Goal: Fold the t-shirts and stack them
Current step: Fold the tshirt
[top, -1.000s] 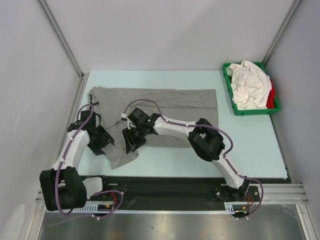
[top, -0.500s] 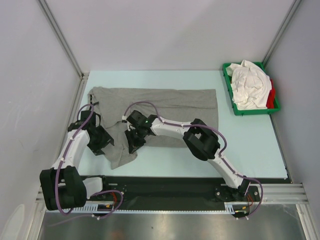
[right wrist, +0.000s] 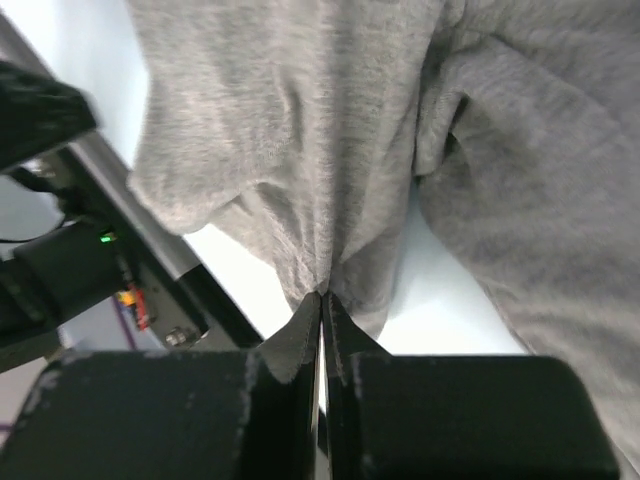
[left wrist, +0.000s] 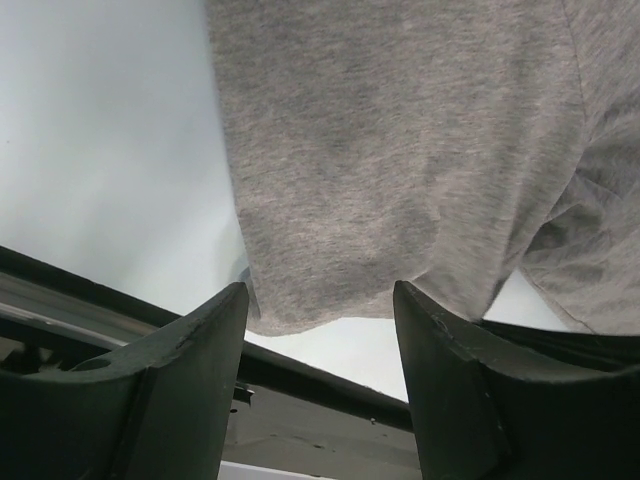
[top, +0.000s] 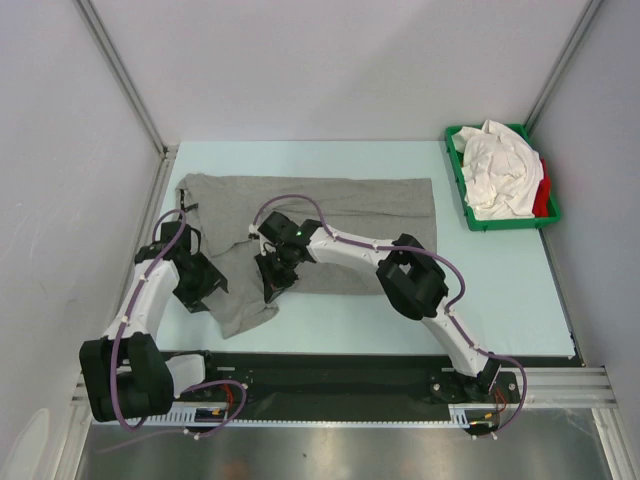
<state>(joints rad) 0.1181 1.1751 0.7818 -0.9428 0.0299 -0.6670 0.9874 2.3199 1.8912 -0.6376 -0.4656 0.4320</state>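
A heather grey t-shirt [top: 340, 205] lies spread across the middle of the table, with one part trailing toward the near left. My right gripper [top: 272, 283] is shut on a pinched fold of that trailing grey cloth [right wrist: 300, 120]; in the right wrist view the fabric bunches into the closed fingertips [right wrist: 322, 297]. My left gripper [top: 205, 290] stands open just left of the trailing part. In the left wrist view the grey hem [left wrist: 380, 150] hangs beyond its spread fingers [left wrist: 320, 300], with nothing between them. White t-shirts [top: 497, 170] and a red one [top: 543, 195] lie heaped at the back right.
A green tray [top: 510, 224] at the back right holds the heaped shirts. The black base rail [top: 330, 370] runs along the table's near edge. Metal frame posts [top: 120, 75] and white walls close in the left, right and back sides.
My right gripper has closed on the grey cloth and shifted slightly to the right with it. The left arm has stayed put, still open.
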